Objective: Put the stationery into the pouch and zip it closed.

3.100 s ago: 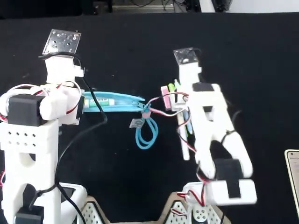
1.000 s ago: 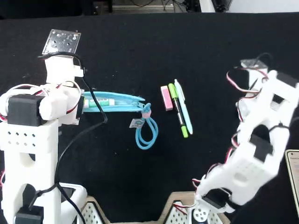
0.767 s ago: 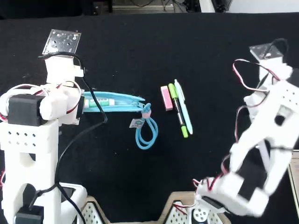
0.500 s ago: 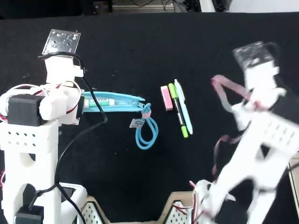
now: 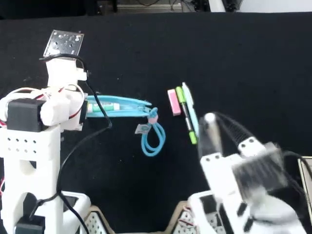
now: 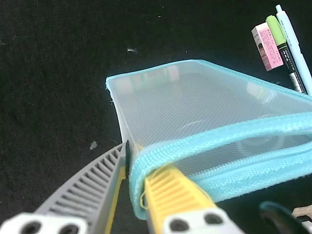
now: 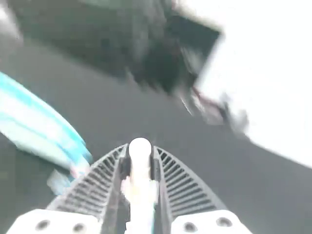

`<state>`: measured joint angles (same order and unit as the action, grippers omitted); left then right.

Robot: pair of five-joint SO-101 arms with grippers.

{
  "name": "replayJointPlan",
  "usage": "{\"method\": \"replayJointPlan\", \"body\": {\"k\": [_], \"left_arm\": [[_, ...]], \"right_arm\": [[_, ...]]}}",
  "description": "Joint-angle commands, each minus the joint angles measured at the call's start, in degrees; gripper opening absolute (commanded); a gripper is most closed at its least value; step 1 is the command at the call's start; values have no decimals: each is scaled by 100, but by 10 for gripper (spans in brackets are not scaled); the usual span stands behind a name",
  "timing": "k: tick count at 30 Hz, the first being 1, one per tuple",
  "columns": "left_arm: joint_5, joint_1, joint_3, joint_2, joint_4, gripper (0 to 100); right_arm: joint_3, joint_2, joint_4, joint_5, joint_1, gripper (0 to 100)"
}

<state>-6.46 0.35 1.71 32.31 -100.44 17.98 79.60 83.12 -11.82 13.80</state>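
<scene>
High view: fixed overhead, looking steeply down over the black desk [image 5: 146, 48]. Left wrist view: just behind its jaws, very close to the pouch [image 6: 204, 112] clamped in them, facing along it toward the pink eraser [image 6: 266, 46]; shares both with the high view. Right wrist view: up high, facing across the desk into the room, jaws gripping a white pen [image 7: 140, 180] up close, pouch farther off.

Blue pouch [image 5: 119, 106] near eraser [image 5: 173, 102], pens [image 5: 191, 111]; white pen [image 7: 140, 156] held.
</scene>
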Motion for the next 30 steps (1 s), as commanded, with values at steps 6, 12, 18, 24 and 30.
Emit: {"method": "replayJointPlan", "body": {"k": [6,12,18,24,30], "left_arm": [[-9,-22,13,-9,-35,30],[0,-22,13,-9,-35,30],[0,-22,13,-9,-35,30],[0,-22,13,-9,-35,30],[0,-22,13,-9,-35,30]], "right_arm": [[1323,989,-2479,651,2268,12],[1912,1095,-4062,642,2919,12],[2695,1095,-5486,668,2936,11],[3741,1095,-6690,651,2927,11],[4655,1095,-7332,633,2927,11]]}}
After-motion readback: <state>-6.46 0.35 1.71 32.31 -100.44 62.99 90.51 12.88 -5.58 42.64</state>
